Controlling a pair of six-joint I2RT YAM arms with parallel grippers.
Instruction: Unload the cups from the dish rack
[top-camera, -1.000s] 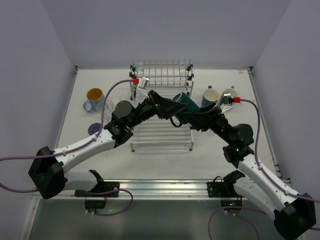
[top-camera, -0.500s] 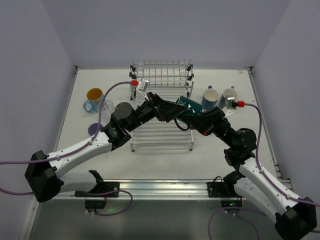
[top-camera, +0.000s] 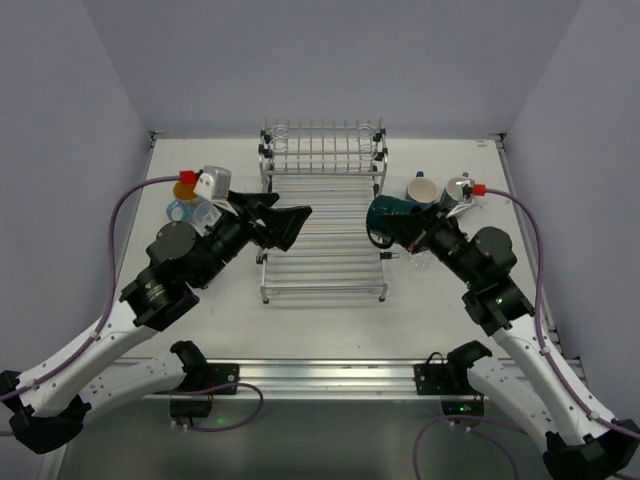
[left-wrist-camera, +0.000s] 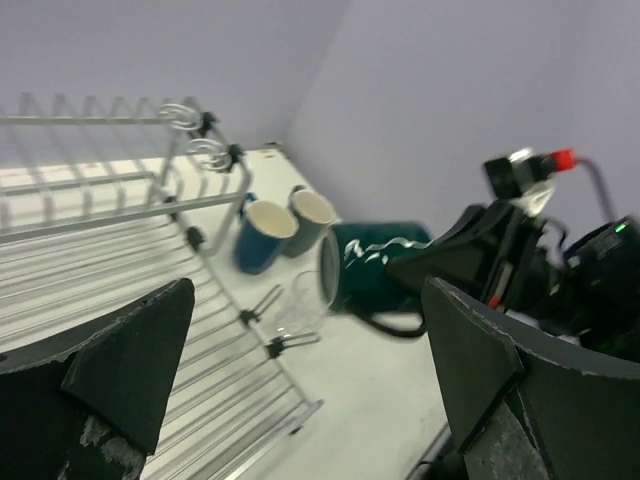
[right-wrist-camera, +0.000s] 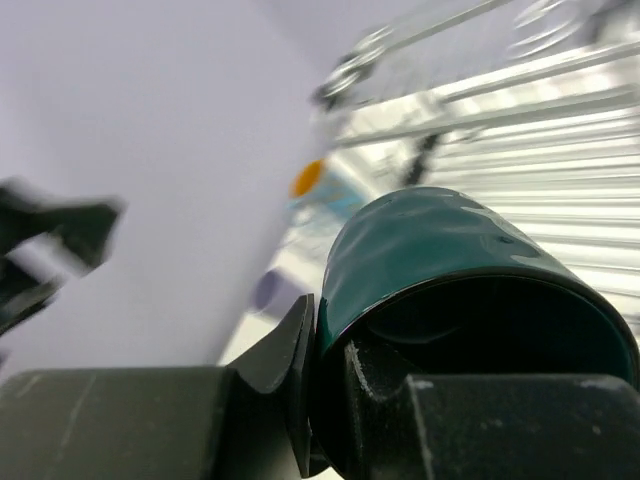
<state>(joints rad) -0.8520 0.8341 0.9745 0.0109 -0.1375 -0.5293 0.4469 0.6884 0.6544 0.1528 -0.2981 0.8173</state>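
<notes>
One slip risk: your right claw pinches the glossy teal mug by its rim alone; left claw gapes empty.

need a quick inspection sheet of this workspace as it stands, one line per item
surface: white table, no spills seen
job's things: dish rack with no cups seen in it; teal mug held on its side by the rack's right edge; dark blue mug, second mug and clear tumbler stand right of the rack; orange-lined mug left of it, partly hidden
clutter: nothing seen
grippers: left gripper open and empty at the rack's left edge; right gripper shut on the teal mug's rim
cables: purple cables arc off both wrists
surroundings: plain walls on three sides; metal rail at the near edge
</notes>
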